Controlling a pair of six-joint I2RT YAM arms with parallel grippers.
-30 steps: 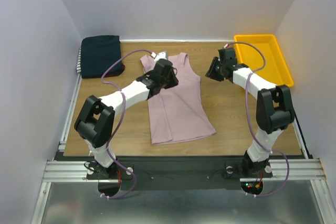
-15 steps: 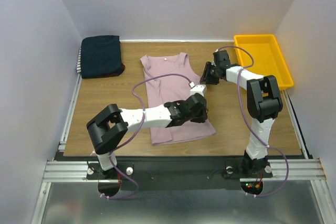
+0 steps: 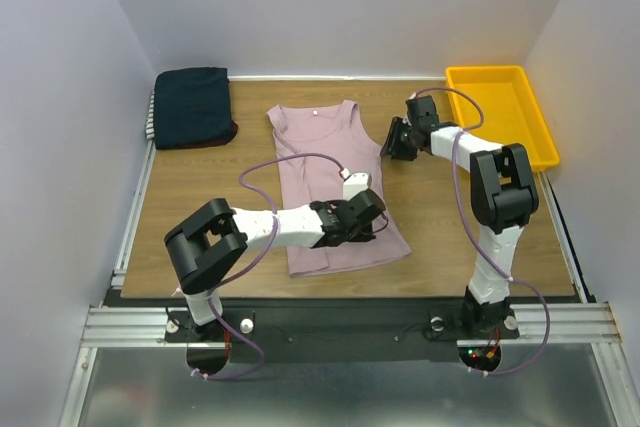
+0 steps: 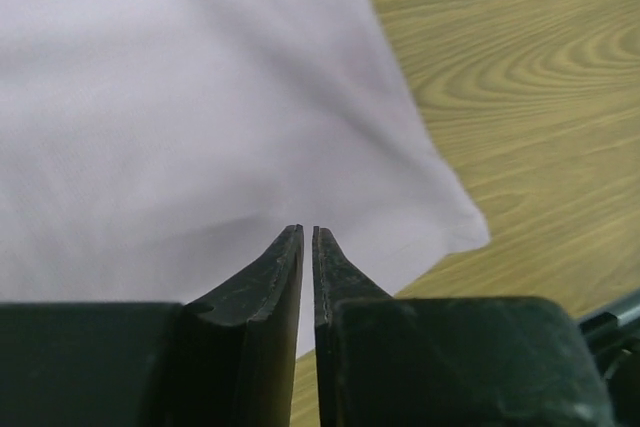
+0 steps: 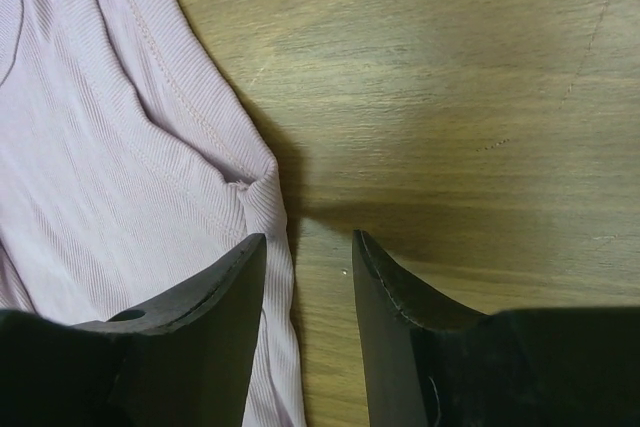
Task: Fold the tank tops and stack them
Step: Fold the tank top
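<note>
Pink tank top (image 3: 325,162) lies on the table (image 3: 460,237) with its left side folded in, its hem corner just to the right of your left gripper (image 4: 308,230). That gripper's jaws are drawn almost together at the cloth, and you cannot tell whether they pinch it. Your right gripper (image 5: 308,237) is released, its jaws astride the top's armhole edge, and the folded stack (image 3: 192,105) sits well apart from both.

A yellow plastic tray (image 3: 497,107) sits on the wooden table (image 3: 190,172) — far right corner.
</note>
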